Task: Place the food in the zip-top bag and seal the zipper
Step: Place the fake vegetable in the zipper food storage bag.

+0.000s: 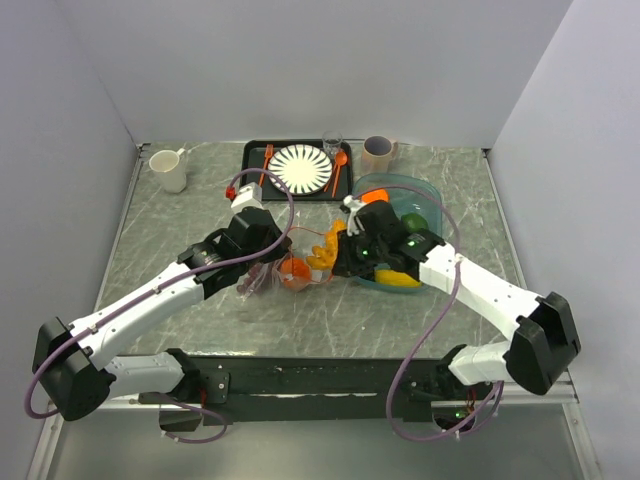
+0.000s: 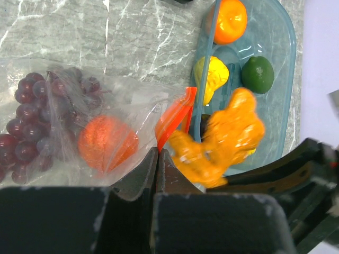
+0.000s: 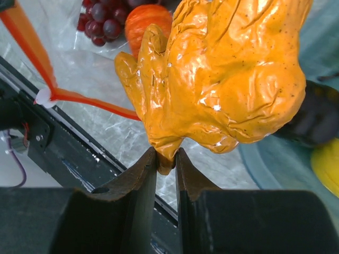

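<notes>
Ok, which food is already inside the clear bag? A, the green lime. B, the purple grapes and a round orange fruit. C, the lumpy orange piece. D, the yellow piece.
B: the left wrist view shows the purple grapes and a round orange fruit inside the clear bag; the green lime and yellow piece sit in the teal tub, and the right hand holds the lumpy orange piece.

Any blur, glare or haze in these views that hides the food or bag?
Left wrist: yellow-orange piece smeared, bag film hazes the grapes. Right wrist: that piece sharp, with glossy highlights; grapes behind soft. Top: even light, no strong glare.
</notes>
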